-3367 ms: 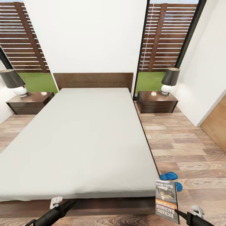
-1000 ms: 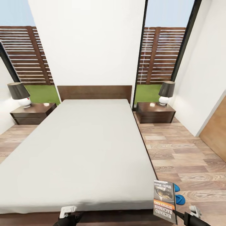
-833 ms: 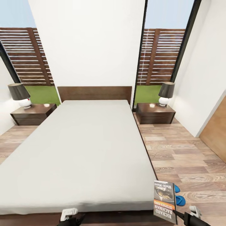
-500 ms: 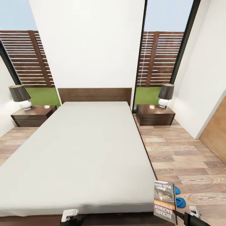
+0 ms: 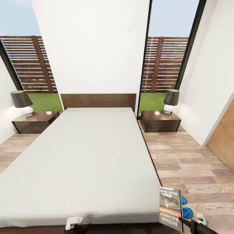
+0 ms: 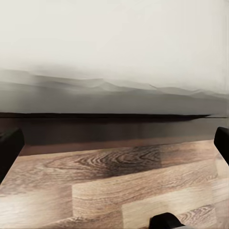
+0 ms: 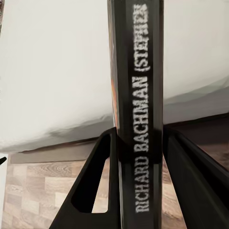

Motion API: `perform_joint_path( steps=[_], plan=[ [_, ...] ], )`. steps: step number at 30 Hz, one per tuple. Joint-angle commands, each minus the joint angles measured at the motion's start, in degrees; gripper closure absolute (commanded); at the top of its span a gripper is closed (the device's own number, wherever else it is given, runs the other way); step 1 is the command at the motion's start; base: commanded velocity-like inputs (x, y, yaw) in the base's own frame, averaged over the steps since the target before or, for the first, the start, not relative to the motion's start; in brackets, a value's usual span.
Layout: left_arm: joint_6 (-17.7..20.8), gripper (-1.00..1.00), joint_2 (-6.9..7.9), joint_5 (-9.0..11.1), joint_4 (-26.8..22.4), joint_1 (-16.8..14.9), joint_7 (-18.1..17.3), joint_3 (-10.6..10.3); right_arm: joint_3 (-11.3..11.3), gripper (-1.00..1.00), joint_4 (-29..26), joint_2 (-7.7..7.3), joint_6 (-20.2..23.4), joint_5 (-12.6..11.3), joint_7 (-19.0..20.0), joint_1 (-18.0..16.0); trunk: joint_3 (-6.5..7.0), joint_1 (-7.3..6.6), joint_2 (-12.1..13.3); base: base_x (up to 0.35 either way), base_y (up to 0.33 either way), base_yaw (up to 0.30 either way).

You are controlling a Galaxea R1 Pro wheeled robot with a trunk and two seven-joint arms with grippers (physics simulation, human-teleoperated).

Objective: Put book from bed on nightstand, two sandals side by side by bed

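Observation:
The book stands upright off the foot-right corner of the bed, with my right gripper shut on its lower edge. In the right wrist view the fingers clamp either side of the book's spine. Two blue sandals lie on the floor just behind the book, partly hidden by it. One nightstand flanks the headboard on the left and another nightstand on the right. My left gripper is open and low, facing the bed's foot edge.
Each nightstand carries a lamp with a dark shade. Wood floor runs along the bed's right side up to a white wall. A tan wooden panel stands at far right.
The whole head view has shifted: the camera has moved, showing more wall and sky and less of my arms. The book stays in my right gripper.

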Motion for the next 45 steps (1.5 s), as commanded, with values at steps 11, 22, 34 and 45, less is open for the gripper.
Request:
perform_joint_path(
  steps=[11, 22, 34, 45],
  plan=[
    [-0.35, -1.0, -0.33, -0.61, 0.12, -0.03, -0.12, 0.42, 0.24, 1.0, -0.01, -0.05, 0.7, -0.66, 0.24, -0.04, 0.95, 0.0, -0.04, 0.0, 0.0, 0.0],
    [-0.36, -1.0, -0.36, -0.61, 0.39, -0.06, -0.12, 0.41, 0.24, 1.0, -0.01, -0.02, 0.7, -0.66, 0.23, -0.04, 1.96, 0.0, -0.04, 0.0, 0.0, 0.0],
    [-0.36, -1.0, -0.36, -0.61, 0.4, -0.08, -0.12, 0.38, 0.24, 1.0, -0.01, 0.0, 0.67, -0.66, 0.22, -0.04, 3.07, 0.0, -0.04, 0.0, 0.0, 0.0],
    [-0.37, -1.0, -0.36, -0.61, 0.4, -0.04, -0.12, 0.38, 0.24, 1.0, -0.01, -0.02, 0.67, -0.66, 0.23, -0.04, 4.08, 0.0, -0.04, 0.0, 0.0, 0.0]
  ],
)
